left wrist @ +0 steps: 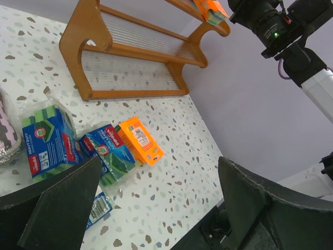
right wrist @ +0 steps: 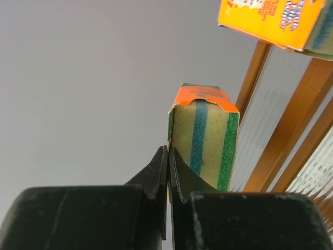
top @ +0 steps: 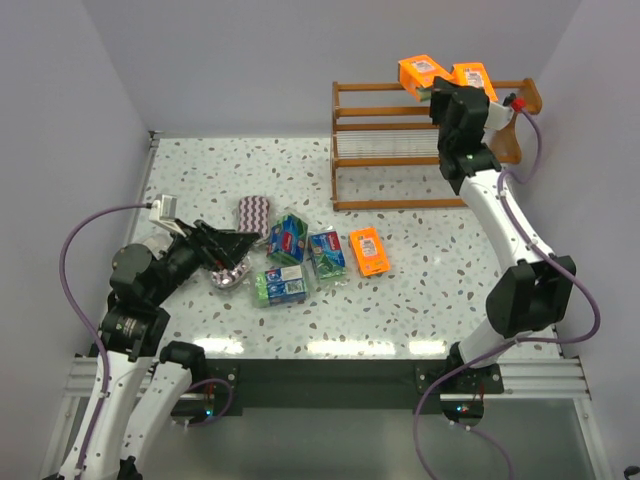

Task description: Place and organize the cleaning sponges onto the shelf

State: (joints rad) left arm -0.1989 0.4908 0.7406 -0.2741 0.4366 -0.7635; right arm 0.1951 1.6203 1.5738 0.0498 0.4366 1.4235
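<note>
My left pincer (top: pixel 238 252) is raised well over the left part of the speckled table (top: pixel 430 300), jaws spread wide with nothing between them. My wrist camera looks straight through the gap onto the tabletop. Just beyond the pincer a zigzag pack (top: pixel 254 213), purple and white, lies flat, and a clear bag (top: pixel 229 277) sits partly beneath my fingers, too hidden for me to say how it lies. To the right come three blue-green packs (top: pixel 288 237) in a loose cluster, two toward the rear and one nearer my bases; I cannot tell whether they touch. Just beside the cluster's right edge a lone orange pack (top: pixel 368 250) lies flat, label up. Farther right, against the rear wall, the shelf (top: pixel 400 150) stands upright on the table, well apart from the loose packs. Its top tier carries the left top pack (top: pixel 423 73) and, close beside it, the right top pack (top: pixel 472 75), both orange. My right pincer (right wrist: pixel 168 166) is raised to that tier, jaws pressed together on nothing. Its wrist camera shows the end of the left top pack just right of my tips — yellow sponge, a blue stripe, green edges — but I cannot tell whether I touch it.
</note>
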